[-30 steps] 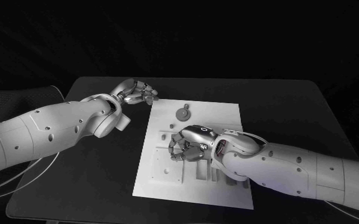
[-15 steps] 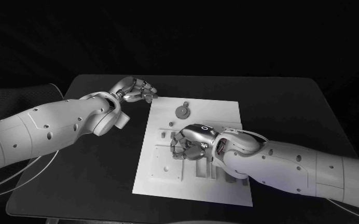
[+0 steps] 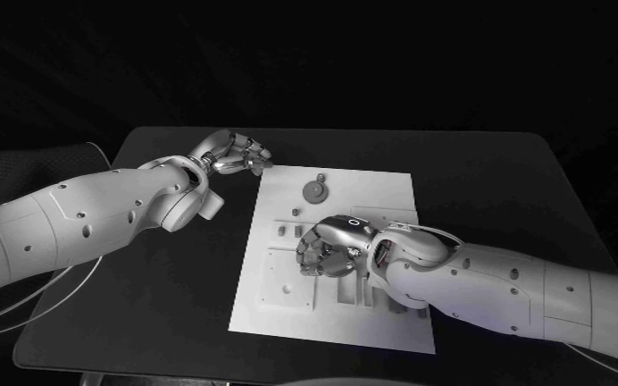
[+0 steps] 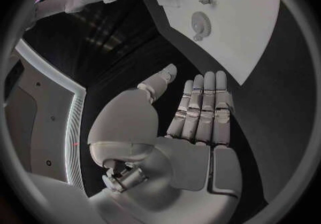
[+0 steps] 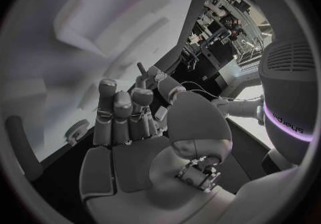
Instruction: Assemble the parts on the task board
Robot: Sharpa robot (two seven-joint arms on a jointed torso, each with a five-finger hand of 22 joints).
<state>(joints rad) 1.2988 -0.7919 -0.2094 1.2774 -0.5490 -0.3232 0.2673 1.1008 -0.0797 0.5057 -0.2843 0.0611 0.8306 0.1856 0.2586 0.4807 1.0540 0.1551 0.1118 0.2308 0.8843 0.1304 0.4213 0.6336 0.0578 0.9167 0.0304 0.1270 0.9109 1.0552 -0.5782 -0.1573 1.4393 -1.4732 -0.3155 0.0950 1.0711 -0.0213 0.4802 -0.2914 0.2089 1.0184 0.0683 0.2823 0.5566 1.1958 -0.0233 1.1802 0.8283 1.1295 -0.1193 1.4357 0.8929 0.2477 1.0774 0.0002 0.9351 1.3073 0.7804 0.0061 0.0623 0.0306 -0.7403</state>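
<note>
Little has changed since the earlier frames. The right hand [image 3: 327,247] stays curled low over the task board [image 3: 373,194] at frame centre, shifted slightly; whether it holds a part, I cannot tell. The left hand [image 3: 236,155], empty with fingers extended, remains at upper left beside the board's corner. A gear-like part [image 3: 314,193] lies near the board's top.

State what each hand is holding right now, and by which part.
The left hand holds nothing; its fingers are straight, off the task board. The right hand is curled over the board; whether it grips a part cannot be told.
</note>
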